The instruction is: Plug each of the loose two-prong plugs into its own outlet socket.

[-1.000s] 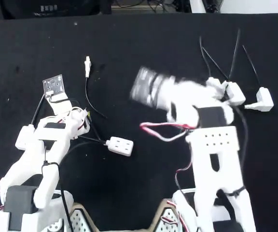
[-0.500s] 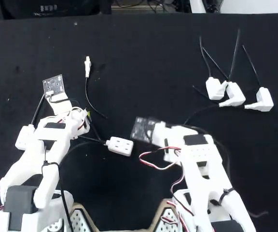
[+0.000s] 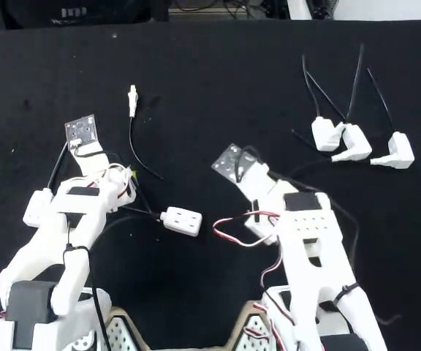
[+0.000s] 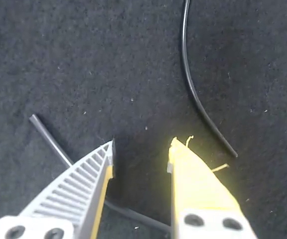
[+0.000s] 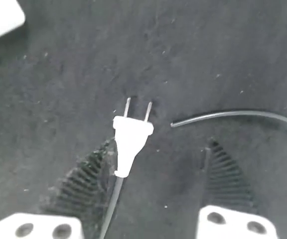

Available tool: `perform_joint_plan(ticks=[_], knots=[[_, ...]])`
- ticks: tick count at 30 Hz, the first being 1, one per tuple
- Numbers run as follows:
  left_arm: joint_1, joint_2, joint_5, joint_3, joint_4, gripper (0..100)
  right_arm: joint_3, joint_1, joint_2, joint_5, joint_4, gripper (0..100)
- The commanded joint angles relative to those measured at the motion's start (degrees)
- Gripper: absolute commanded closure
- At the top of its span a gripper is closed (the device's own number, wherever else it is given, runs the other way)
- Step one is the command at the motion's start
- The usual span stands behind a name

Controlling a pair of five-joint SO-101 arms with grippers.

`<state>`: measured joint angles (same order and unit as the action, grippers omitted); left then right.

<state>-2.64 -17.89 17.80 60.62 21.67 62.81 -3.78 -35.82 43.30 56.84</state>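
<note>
My right hand (image 5: 158, 147) was open, its two fingers spread wide above the black table (image 3: 218, 73). A white two-prong plug (image 5: 131, 134) sat between them, close against one finger, with its prongs pointing away from my wrist. I could not tell whether it touched that finger. A loose cable end (image 5: 223, 115) lay just beyond the other finger. From above, this hand (image 3: 234, 164) hung near the middle of the table, beyond the white outlet block (image 3: 181, 221).

My left hand (image 4: 142, 144) was open too, holding nothing, with a thin black cable (image 4: 193, 94) curving across the table ahead of it.

A second plug (image 3: 132, 99) lay farther back on the table, well apart from the outlet block. Three white blocks (image 3: 355, 142) on black cables lay together at the far right.
</note>
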Motion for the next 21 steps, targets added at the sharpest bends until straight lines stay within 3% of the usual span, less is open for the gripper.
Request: perform_joint_plan(ticks=[1, 5, 12, 15, 21], knots=[[-0.4, -2.3, 0.1, -0.6, -0.7, 82, -2.4, 3.7, -1.3, -0.4, -1.8, 82.1], [-0.5, -2.3, 0.1, -0.6, -0.7, 82, 2.0, 1.0, -0.9, -0.4, -3.1, 82.2], [-0.6, -2.2, 0.1, -0.5, -0.7, 82, 6.9, -10.5, -0.9, -0.4, -3.3, 82.5], [-0.7, -2.1, 0.1, -0.5, -0.7, 82, 7.2, -9.8, -0.8, -0.1, -5.9, 82.2], [-0.7, -2.1, 0.1, -0.5, -0.7, 82, 10.7, -5.4, -0.8, 8.7, -12.1, 82.2]])
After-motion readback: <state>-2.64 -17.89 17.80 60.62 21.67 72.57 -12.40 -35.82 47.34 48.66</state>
